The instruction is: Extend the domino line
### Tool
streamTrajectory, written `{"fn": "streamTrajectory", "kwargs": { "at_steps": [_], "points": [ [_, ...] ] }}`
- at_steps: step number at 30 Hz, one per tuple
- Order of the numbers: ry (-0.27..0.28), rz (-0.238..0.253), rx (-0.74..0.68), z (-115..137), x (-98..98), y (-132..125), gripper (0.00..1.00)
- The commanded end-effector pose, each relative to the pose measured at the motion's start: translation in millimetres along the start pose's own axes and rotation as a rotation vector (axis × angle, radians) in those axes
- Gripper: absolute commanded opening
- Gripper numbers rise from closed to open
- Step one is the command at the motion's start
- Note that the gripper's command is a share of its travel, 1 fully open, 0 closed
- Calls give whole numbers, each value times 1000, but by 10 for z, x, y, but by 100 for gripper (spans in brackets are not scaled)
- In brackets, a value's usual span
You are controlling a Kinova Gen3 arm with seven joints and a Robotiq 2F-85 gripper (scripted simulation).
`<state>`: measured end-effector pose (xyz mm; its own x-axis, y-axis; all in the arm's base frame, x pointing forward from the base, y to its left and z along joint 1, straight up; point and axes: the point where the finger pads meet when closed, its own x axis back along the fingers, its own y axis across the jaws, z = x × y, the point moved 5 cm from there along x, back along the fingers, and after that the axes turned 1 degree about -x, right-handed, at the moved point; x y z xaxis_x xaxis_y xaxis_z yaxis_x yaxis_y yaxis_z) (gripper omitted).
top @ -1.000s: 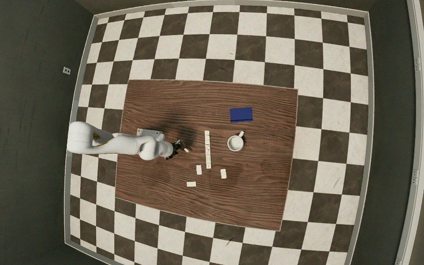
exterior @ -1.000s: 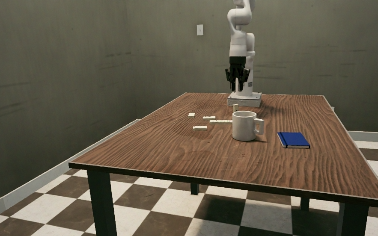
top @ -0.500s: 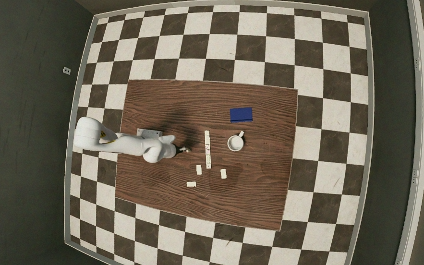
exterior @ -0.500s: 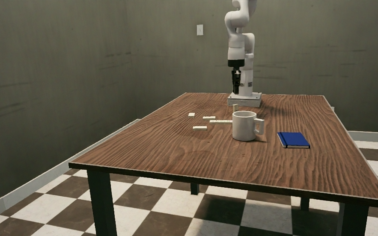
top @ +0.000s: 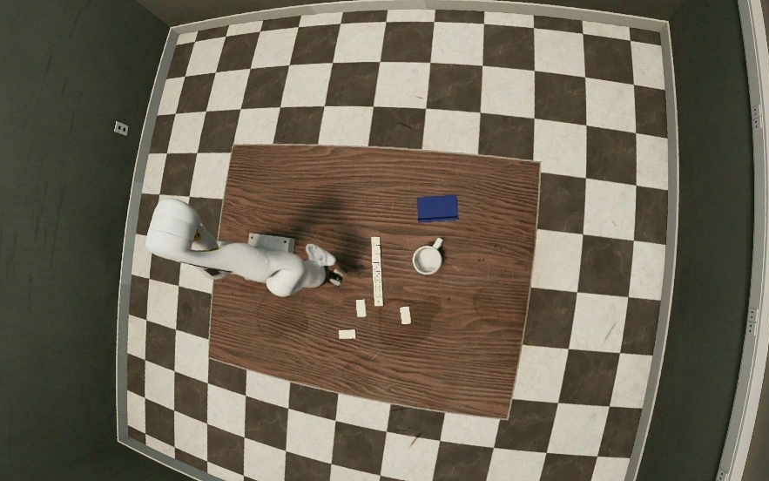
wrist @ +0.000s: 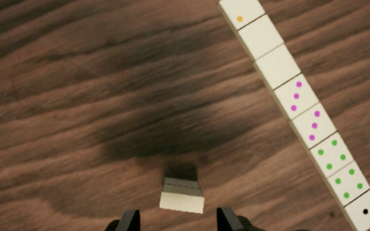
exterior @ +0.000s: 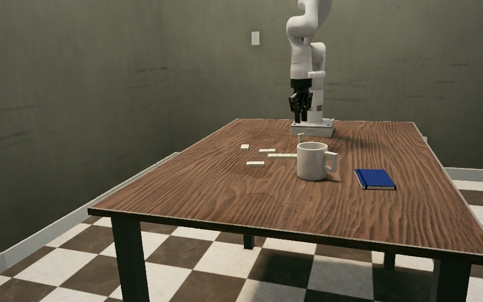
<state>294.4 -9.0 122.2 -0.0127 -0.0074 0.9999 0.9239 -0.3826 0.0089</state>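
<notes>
One domino (top: 340, 273) (exterior: 301, 137) (wrist: 182, 202) stands upright on the table; its marked face is shadowed and too small to read. My gripper (exterior: 301, 120) (wrist: 178, 219) is partly open and empty, above this domino. The line of dominoes (top: 378, 293) (exterior: 277, 155) (wrist: 278, 67) lies face up and straight. Its near end in the wrist view shows one black pip; its other end is cut off there. Three dominoes lie with blank sides up: one (top: 360, 308) (exterior: 267, 150) beside the line, one (top: 347, 335) (exterior: 244, 147) farther out, one (top: 405, 315) (exterior: 255, 164) across the line.
A white mug (top: 427, 260) (exterior: 311, 164) stands beyond the line from the arm, hiding part of the line in the exterior view. A blue notebook (top: 437, 207) (exterior: 375, 179) lies farther off. The robot base (top: 271, 241) (exterior: 312, 129) stands at the table's far edge in the exterior view.
</notes>
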Motion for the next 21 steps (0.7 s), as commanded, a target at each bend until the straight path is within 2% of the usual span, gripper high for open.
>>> {"fn": "streamTrajectory", "kwargs": {
  "at_steps": [1,10,21],
  "points": [
    [-8,1,-87,16,-6,24,50],
    [-6,1,-164,25,-13,46,50],
    [-6,1,-168,26,-13,47,50]
  ]
}}
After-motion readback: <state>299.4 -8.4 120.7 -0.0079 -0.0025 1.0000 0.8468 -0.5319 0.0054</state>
